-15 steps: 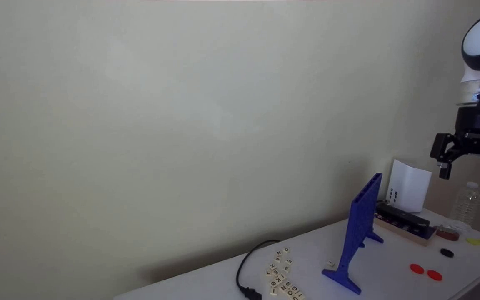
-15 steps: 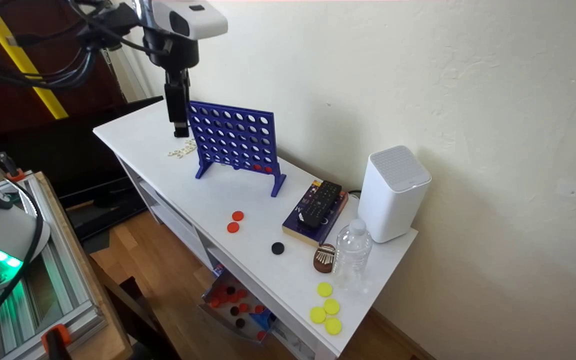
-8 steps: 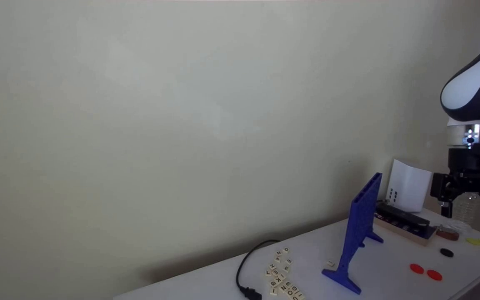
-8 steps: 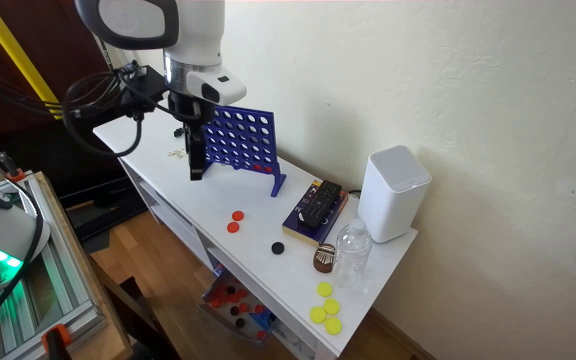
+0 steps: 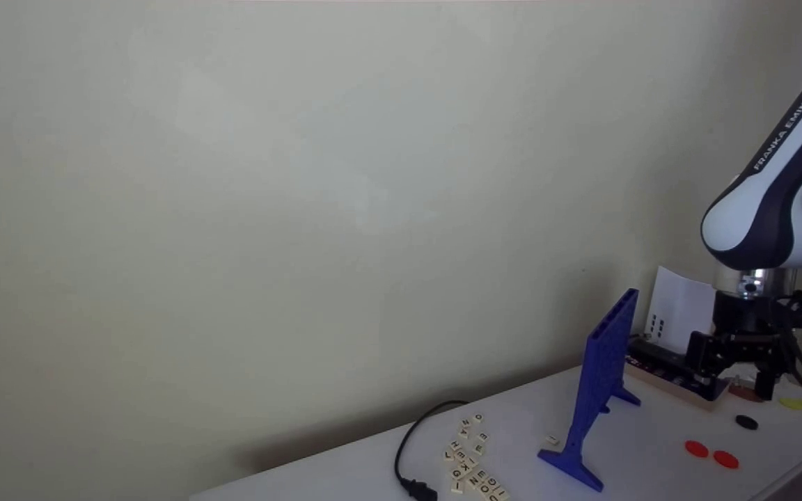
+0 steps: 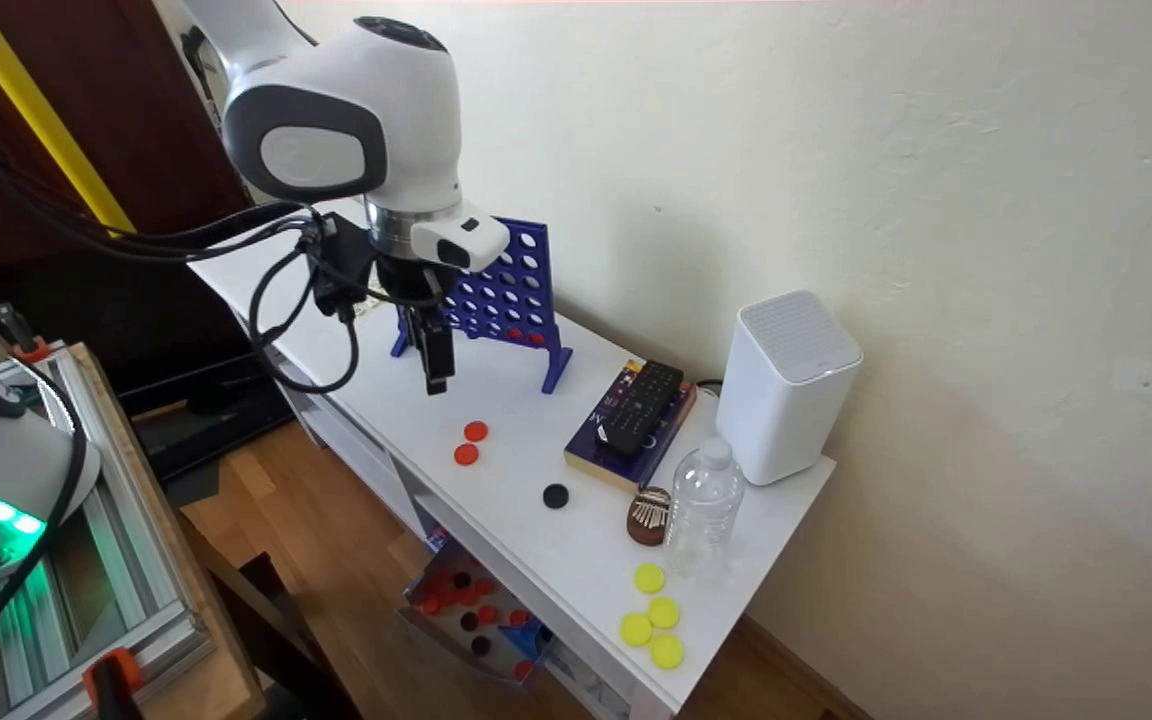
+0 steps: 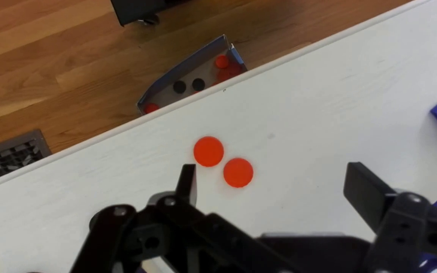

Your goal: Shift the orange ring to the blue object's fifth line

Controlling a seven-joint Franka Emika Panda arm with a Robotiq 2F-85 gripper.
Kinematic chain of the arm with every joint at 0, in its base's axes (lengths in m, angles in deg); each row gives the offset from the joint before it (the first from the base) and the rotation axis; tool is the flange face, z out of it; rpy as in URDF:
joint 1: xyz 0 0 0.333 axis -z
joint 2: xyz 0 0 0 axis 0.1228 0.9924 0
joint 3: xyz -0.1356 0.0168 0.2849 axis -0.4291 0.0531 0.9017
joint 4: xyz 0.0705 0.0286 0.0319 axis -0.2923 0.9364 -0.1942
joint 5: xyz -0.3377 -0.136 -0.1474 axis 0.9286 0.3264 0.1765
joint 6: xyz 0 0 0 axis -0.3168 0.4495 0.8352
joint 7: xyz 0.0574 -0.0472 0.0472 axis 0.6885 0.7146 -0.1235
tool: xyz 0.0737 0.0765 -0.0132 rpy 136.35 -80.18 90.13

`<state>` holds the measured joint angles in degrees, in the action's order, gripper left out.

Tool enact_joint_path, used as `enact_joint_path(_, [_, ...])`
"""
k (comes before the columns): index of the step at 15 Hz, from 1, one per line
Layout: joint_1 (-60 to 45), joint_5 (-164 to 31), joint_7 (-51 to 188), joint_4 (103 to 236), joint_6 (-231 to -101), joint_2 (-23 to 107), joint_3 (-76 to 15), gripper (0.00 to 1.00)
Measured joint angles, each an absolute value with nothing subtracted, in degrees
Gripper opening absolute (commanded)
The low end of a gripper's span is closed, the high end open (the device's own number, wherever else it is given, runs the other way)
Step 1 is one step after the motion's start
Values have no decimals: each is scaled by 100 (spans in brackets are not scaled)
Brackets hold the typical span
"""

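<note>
The black two-fingered tool (image 7: 272, 178) has just come down and across: a second ago, in an exterior view, it hung by the nine-o'clock end of the bright-blue plastic stand (image 6: 520, 290), whose upright panel is pierced with rows of round holes; now it has slid toward five o'clock and hovers lower, above the flat white counter (image 6: 586, 570). Its jaws stand wide apart, just as they did then, and hold nothing.

Below it nothing has stirred. The task says ring, but what I see are solid rounds: an orange-red plastic disc (image 7: 208, 151) and a matching disc (image 7: 238, 173) just beside it, a sliver of counter between them. In the wrist view they lie at about ten and nine o'clock from the middle of the gap. In an exterior view a small black disc (image 6: 556, 496) sits at four o'clock from the pair.

So this looks to me like the approach to a pick, the carry not yet begun. I'd guess the tool must edge toward nine o'clock in the wrist view and sink further, and the disc not wanted could easily get nudged. Which one is meant I can't tell. Two red discs (image 6: 515, 334) sit in the stand's bottom row; which holes count as the fifth line is unclear too
</note>
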<state>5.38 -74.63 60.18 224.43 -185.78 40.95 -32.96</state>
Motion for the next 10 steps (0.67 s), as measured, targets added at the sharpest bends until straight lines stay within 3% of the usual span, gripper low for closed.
enact_joint_path(10, [556,-7498,5692,21849,-17821,4835,-3198,100])
